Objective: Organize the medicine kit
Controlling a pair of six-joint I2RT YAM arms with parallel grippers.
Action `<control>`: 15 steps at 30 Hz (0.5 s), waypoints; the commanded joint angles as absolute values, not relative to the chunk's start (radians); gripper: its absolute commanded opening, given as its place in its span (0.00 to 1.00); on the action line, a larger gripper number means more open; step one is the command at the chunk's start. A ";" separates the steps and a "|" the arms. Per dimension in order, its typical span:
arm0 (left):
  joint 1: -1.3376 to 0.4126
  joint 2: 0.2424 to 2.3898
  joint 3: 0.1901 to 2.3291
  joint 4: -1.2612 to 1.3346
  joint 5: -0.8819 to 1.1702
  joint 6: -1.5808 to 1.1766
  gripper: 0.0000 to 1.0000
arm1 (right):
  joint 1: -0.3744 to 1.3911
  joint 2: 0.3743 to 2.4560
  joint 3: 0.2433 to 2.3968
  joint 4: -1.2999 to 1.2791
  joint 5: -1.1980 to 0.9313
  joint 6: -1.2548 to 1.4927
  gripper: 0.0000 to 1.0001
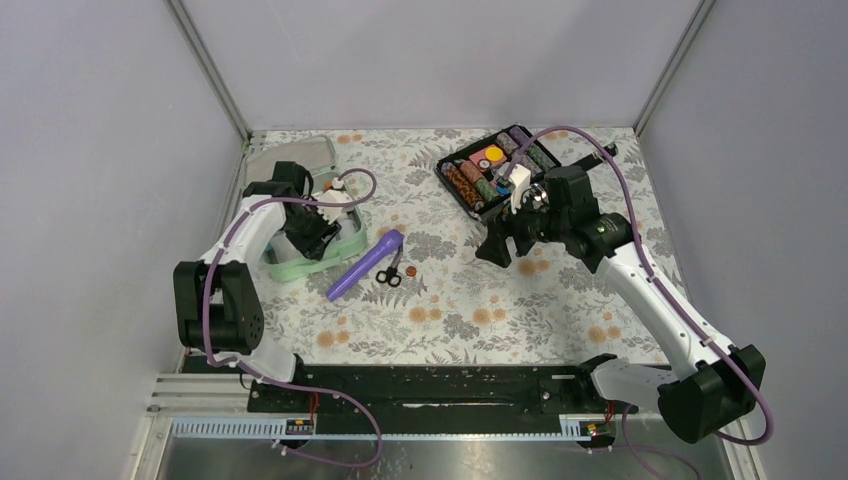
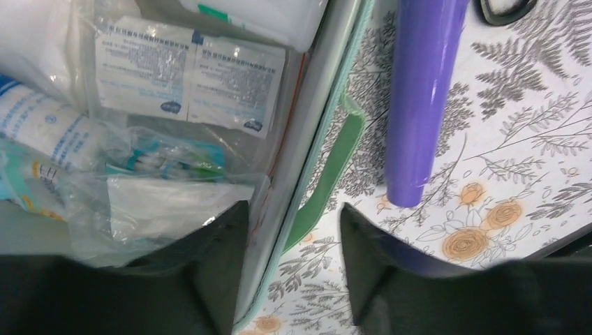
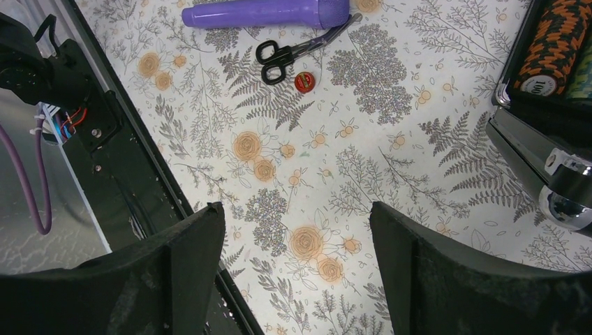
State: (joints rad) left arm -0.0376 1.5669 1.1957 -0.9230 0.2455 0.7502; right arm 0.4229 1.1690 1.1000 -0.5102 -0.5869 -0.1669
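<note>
The left gripper [image 2: 293, 213] is spread across the wall of the medicine kit [image 1: 322, 260], one finger inside. The right gripper [image 3: 297, 216] hangs spread over the tabletop [image 3: 391, 105]

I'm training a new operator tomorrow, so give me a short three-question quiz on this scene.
1. True or false: the medicine kit is shut.
2. What lies beside the scissors? A) purple cylinder B) blue cup C) yellow sponge
3. Which gripper has the kit's side wall between its fingers?
Key: 1 false, it stands open. 2 A. 3 the left gripper.
</note>
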 commanded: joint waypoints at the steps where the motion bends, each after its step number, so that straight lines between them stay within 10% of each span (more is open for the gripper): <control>1: -0.018 1.577 1.192 -0.934 0.186 0.890 0.36 | 0.417 1.180 1.121 -0.478 -0.601 -0.156 0.83; 8: 0.028 1.561 1.182 -1.020 0.207 0.834 0.06 | 0.417 1.160 1.106 -0.481 -0.598 -0.154 0.83; 15: 0.027 1.465 1.095 -1.083 0.318 0.592 0.00 | 0.417 1.181 1.100 -0.446 -0.629 -0.132 0.82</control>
State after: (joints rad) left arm 0.0109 1.5291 1.1378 -0.9501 0.2565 0.7818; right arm 0.4225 1.1805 1.1000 -0.5037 -0.5953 -0.1520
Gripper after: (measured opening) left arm 0.044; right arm 0.825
